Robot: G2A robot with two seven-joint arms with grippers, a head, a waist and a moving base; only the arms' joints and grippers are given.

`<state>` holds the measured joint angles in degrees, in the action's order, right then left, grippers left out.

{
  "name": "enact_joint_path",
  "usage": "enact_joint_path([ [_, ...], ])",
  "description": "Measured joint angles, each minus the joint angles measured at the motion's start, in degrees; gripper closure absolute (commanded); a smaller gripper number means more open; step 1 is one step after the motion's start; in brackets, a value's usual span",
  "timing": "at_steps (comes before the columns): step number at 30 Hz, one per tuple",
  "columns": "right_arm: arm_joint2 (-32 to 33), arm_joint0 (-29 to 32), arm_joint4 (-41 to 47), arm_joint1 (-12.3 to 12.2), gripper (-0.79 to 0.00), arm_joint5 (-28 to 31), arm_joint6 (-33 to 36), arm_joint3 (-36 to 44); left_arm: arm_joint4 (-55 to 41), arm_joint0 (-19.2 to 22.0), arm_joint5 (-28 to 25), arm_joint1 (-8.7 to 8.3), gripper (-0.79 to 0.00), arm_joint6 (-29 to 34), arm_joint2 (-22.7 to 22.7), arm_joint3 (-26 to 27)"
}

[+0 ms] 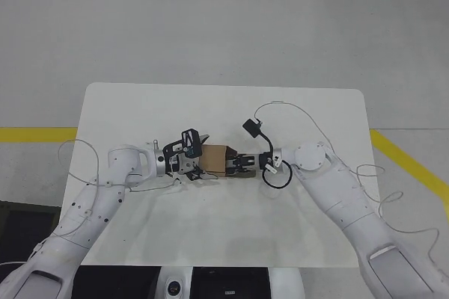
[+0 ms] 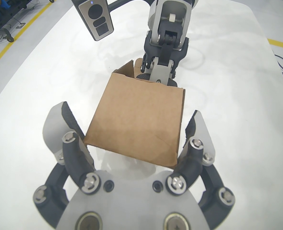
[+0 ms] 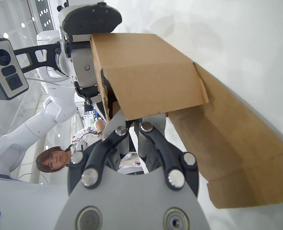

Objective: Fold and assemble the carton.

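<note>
Pinching far wall of carton (image 1: 213,157) with right fingers (image 2: 161,72) at middle of table (image 1: 247,224); straddling its near end with left fingers (image 2: 57,120) spread wide, clamping nothing. Hold pinch firm, close left squarely on both side walls, then fold flaps without skewing it.

Arms bent inward, the left hand (image 2: 130,108) spread wide faces the right hand (image 2: 159,77), pinched closed.
</note>
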<state>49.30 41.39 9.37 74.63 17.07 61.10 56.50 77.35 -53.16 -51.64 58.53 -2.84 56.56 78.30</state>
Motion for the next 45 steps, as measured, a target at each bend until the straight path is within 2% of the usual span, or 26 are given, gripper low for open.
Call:
enact_joint_path([
  [10, 8.6, 4.0, -5.9, -3.8, 0.0, -2.6, -1.3, 6.4, 0.0, -0.2, -0.1, 0.05, -0.785, 0.2, 0.3, 0.0],
  [14, 9.6, 4.6, -8.0, -4.4, 0.0, -3.6, -2.1, 8.5, -0.1, -0.3, -0.1, 0.06, -0.785, 0.3, 0.5, 0.1],
  [22, 6.9, 0.4, -9.4, -3.5, 0.0, -1.1, -2.1, 4.4, -0.5, -0.4, -0.4, 0.06, -0.785, 0.8, 1.0, 0.1],
  [31, 3.2, -3.2, -7.1, -2.0, 0.0, 3.1, 2.0, -0.5, -0.5, -0.7, -0.7, 0.09, -0.785, 1.0, 1.1, 0.4],
  [45, 1.0, -3.9, -4.7, -1.1, 0.0, 3.7, 4.2, -2.3, -0.2, -0.9, -0.9, 0.15, -0.785, 1.1, 1.3, 0.5],
])
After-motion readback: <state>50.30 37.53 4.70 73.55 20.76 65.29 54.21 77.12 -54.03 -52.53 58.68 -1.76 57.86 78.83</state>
